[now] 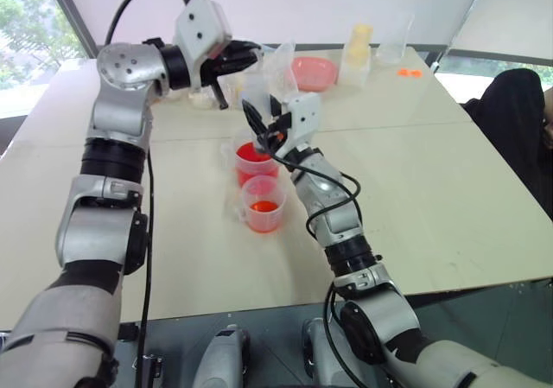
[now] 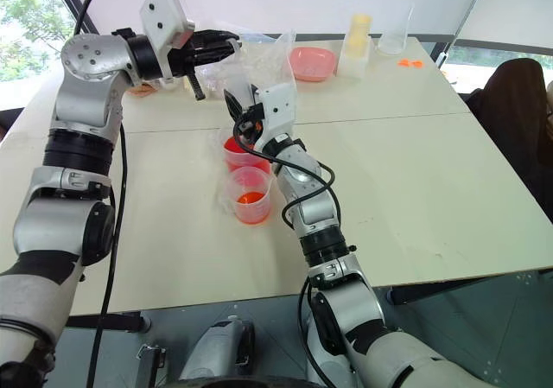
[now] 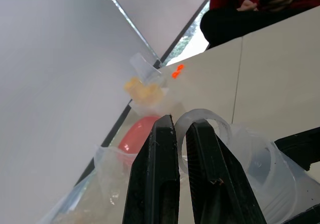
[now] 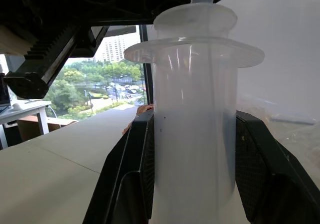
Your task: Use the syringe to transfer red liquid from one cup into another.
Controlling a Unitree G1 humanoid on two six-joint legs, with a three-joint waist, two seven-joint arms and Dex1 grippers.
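Observation:
The syringe (image 4: 195, 134) stands upright, its clear barrel clamped between the fingers of my right gripper (image 1: 263, 118), which is shut on it. It hangs just over the taller clear cup (image 1: 256, 165), which holds a deep layer of red liquid (image 1: 252, 154). The nozzle is hidden behind the gripper. My left gripper (image 3: 179, 125) reaches in level from the left and is shut on the plunger ring (image 3: 205, 116) at the syringe's top. The smaller clear cup (image 1: 263, 205), with a shallow orange-red layer, stands right in front of the taller one.
At the table's far side are a pink bowl (image 1: 313, 73), a crumpled clear bag (image 1: 278, 60), a container of yellow pieces (image 1: 359, 47), an empty clear cup (image 1: 393, 49) and small orange bits (image 1: 409, 73). A person in dark clothes (image 1: 518, 120) sits at the right edge.

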